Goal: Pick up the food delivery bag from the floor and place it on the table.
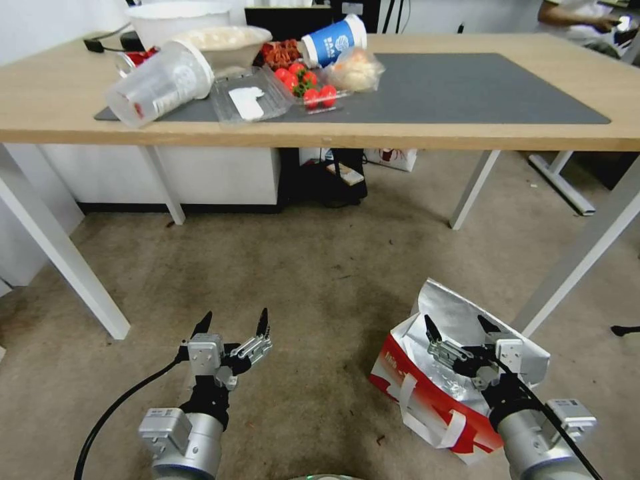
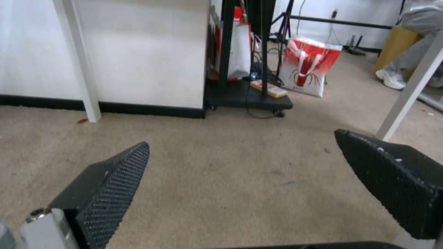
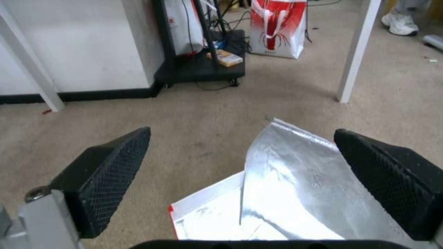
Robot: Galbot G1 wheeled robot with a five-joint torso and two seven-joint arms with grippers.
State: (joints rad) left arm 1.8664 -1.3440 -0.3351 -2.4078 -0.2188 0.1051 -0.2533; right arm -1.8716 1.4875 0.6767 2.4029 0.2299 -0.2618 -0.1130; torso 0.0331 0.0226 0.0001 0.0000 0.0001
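The food delivery bag [image 1: 437, 393] sits on the floor [image 1: 320, 280] at the robot's right, short of the surface's near right leg, its red-and-white side toward the camera, white strap handles [image 1: 427, 417] hanging down its front, and its silver foil lining open to view with a foil flap [image 3: 295, 162] standing up at the back. The right gripper [image 1: 461, 328] hangs over the bag's open mouth, jaws apart and clamped on nothing; in the right wrist view [image 3: 242, 145] the foil flap rises between the 2 black textured fingers [image 3: 115, 162]. The left gripper [image 1: 232, 323] hovers above bare carpet at the robot's left, well apart from the bag, jaws also spread wide and empty. Beyond both arms stands the surface [image 1: 467, 133], light wood on white legs with a dark grey mat [image 1: 467, 90]. At its left end lie a tipped clear plastic cup [image 1: 157, 83], a clear tray of red cherry tomatoes [image 1: 307, 83], a white bowl [image 1: 223, 43] and a blue-and-white cup [image 1: 333, 40] on its side. Under the surface, farther back, a second red-and-white bag [image 3: 277, 29] stands beside a black wheeled stand [image 3: 203, 67].
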